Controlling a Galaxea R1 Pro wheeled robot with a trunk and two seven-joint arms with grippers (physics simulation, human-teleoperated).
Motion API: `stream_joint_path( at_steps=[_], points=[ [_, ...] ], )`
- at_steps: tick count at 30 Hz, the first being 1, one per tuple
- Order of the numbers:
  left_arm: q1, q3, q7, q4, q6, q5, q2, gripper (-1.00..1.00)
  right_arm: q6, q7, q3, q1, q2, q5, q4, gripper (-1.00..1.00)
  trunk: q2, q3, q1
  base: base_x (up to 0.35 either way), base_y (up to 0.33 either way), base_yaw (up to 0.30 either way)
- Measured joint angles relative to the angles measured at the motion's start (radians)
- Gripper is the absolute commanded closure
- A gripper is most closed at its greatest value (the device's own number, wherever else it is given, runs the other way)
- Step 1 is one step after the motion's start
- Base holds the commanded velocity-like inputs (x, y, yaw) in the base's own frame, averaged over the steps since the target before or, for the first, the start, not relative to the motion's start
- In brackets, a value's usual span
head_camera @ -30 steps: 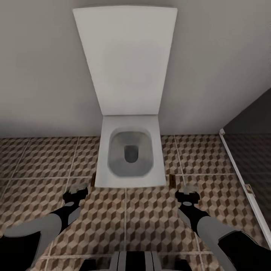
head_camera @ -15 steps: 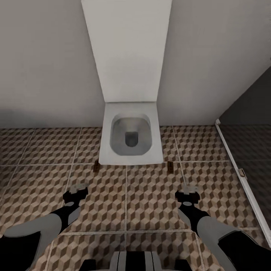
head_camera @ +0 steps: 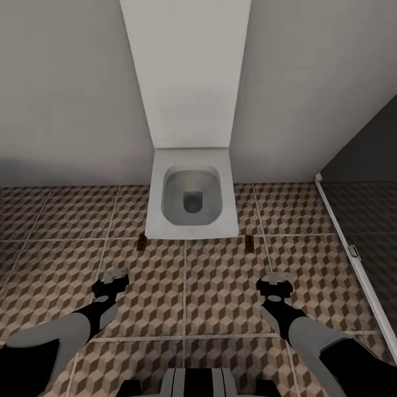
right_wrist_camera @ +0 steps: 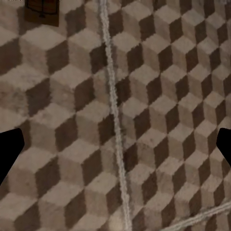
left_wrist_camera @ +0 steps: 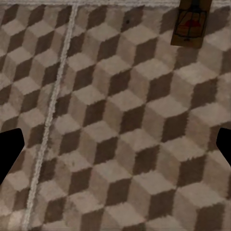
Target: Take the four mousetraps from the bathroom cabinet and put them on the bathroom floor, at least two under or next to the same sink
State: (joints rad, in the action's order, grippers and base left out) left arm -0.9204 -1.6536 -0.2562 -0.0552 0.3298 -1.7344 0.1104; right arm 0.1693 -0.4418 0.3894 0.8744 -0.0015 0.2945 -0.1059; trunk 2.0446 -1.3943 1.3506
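Left gripper (head_camera: 112,279) and right gripper (head_camera: 275,283), both spread and empty, hover over the bathroom floor (head_camera: 220,292). Ahead of each lies one mousetrap, left (head_camera: 141,241) and right (head_camera: 249,242), long axis pointing away, flanking the toilet (head_camera: 191,201).

Bathroom floor (head_camera: 220,286) — brown-beige cube pattern; white toilet (head_camera: 192,207); brown mousetraps (head_camera: 141,241)
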Motion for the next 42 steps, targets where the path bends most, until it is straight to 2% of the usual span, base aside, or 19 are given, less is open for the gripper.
stream_joint_path(
  at_steps=[42],
  points=[
    [0.0,0.0,0.0,0.002,0.0,0.0,0.0,-1.0,0.002,0.004,0.003,0.0,0.0,0.0,-0.001,-1.0,0.0,0.0,0.0,0.0,0.0,0.0]
  ],
)
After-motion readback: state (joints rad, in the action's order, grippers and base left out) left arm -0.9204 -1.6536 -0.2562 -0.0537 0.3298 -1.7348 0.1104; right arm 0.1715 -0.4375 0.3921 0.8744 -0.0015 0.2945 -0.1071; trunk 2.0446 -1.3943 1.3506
